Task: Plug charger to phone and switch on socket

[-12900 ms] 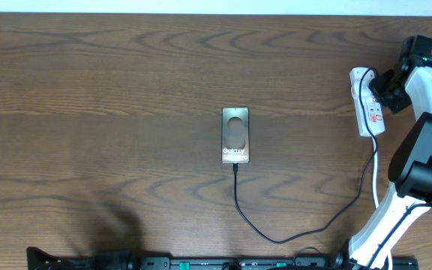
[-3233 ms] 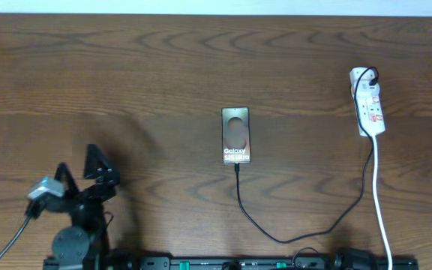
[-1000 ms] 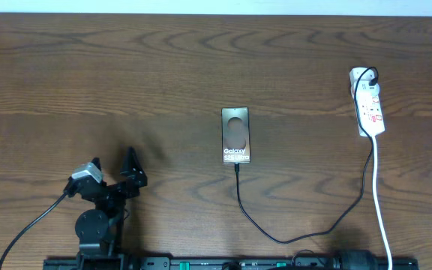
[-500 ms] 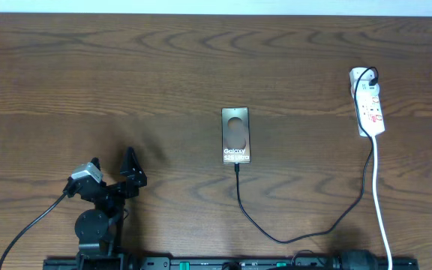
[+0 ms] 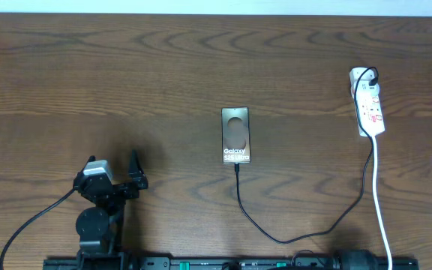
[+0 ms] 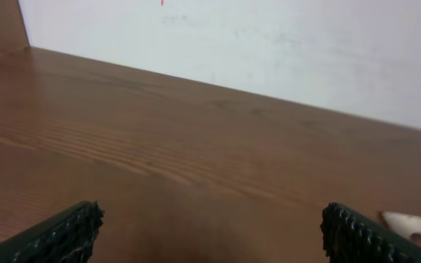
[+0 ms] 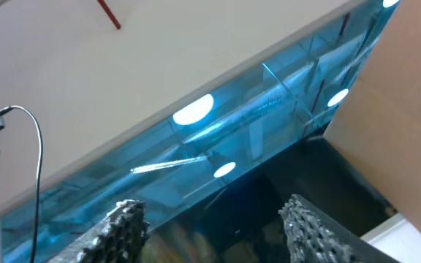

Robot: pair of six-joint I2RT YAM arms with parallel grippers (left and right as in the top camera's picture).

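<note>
Near the front-left of the tabletop [image 5: 126,75], left pincer [image 6: 210,223] gapes (right pincer [image 7: 214,215] too); snagging the charger [image 5: 238,196] could yank it from the phone [image 5: 235,135].

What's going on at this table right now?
Nothing is being held. The phone lies mid-table, and the charger cable's tip meets its near edge, seemingly plugged in. The socket sits at the right. The left gripper is open, low over bare wood, and the right gripper is open, pointing upward.
</note>
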